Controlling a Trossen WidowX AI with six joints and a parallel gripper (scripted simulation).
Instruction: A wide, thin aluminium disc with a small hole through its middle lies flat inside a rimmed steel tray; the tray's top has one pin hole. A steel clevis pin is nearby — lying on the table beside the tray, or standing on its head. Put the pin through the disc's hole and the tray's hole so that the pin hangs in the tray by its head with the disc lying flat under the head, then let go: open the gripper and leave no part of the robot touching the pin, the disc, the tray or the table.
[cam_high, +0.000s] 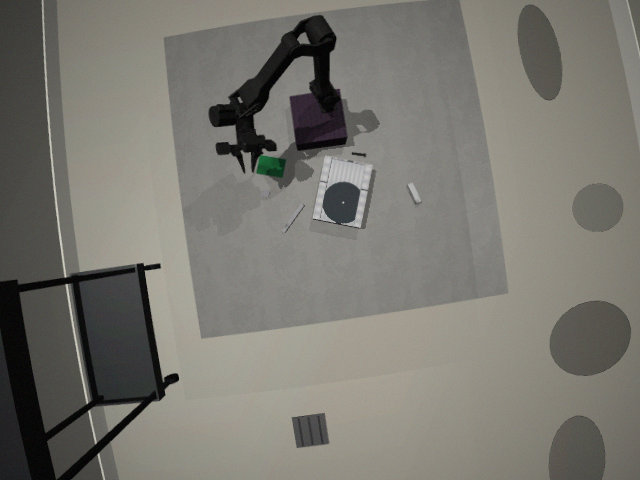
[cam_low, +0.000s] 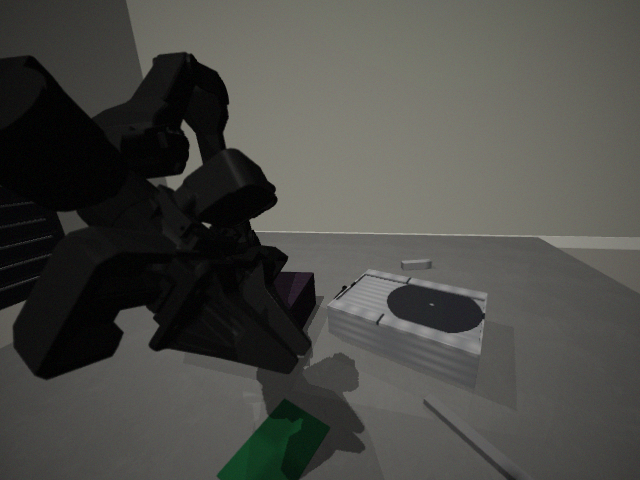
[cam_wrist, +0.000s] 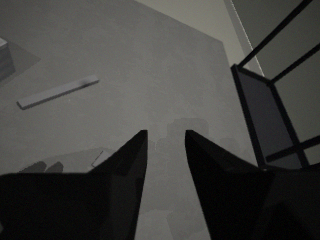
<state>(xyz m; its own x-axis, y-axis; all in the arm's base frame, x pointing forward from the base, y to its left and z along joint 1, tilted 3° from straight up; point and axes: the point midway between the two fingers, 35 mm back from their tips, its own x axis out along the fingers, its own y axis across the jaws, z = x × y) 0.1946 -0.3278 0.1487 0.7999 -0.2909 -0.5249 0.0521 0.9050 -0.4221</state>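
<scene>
The dark aluminium disc (cam_high: 338, 206) (cam_low: 449, 315) lies flat in the steel tray (cam_high: 317, 212) (cam_low: 408, 351), toward the end away from the purple block. The small hole shows as a light dot in its middle. The dark pin (cam_high: 358, 153) lies on its side on the table, just beyond the tray's other end; in the exterior view it is mostly hidden by the tray. My gripper (cam_high: 248, 172) (cam_low: 303, 356) (cam_wrist: 166, 136) is partly open, with nothing between its fingertips. It hangs above the table, left of the tray and well away from the pin. The tray's pin hole cannot be made out.
A purple block (cam_high: 316, 121) (cam_low: 306, 295) stands under the arm's base, close to the tray. A green block (cam_high: 270, 166) (cam_low: 273, 444) lies near my fingers. A thin grey bar (cam_high: 293, 218) (cam_low: 465, 436) (cam_wrist: 57, 92) lies left of the tray, a short pale block (cam_high: 414, 193) (cam_low: 416, 264) right of it.
</scene>
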